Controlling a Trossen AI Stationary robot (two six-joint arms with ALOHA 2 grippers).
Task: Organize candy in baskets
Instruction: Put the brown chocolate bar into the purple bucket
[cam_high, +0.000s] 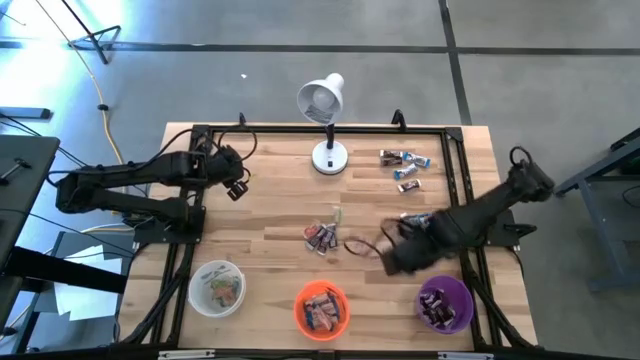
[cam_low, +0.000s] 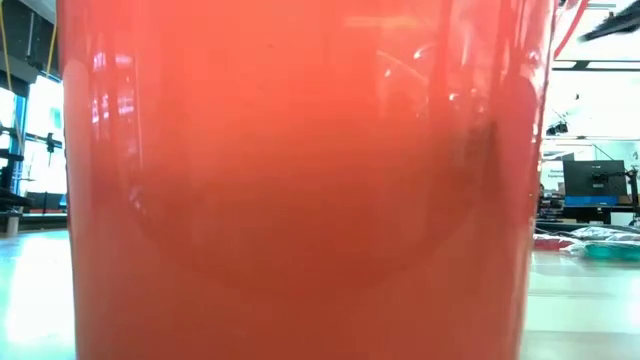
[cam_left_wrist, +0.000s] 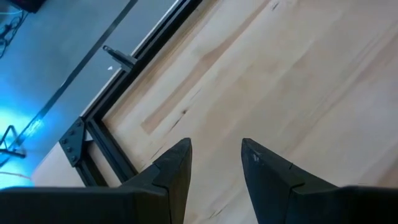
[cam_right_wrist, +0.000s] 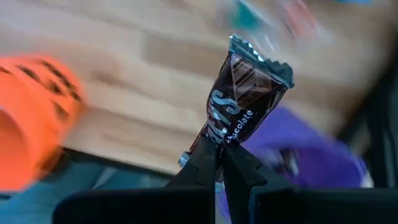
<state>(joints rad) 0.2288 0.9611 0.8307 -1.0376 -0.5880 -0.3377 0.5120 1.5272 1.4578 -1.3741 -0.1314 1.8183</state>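
Overhead, the right gripper (cam_high: 392, 252) hangs over the table (cam_high: 280, 190) between the orange basket (cam_high: 321, 308) and the purple basket (cam_high: 445, 304); the white basket (cam_high: 217, 287) sits farther left. The left gripper (cam_high: 238, 180) waits near the far left edge. Low down, orange fills the picture. Left wrist: fingers (cam_left_wrist: 174, 167) parted, empty. Right wrist: fingers (cam_right_wrist: 202, 162) clenched on a dark brown candy (cam_right_wrist: 245, 93).

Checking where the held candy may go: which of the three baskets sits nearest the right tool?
The purple basket, at the row's right end, just below the right tool. The orange basket sits mid-row, the white basket farthest left.
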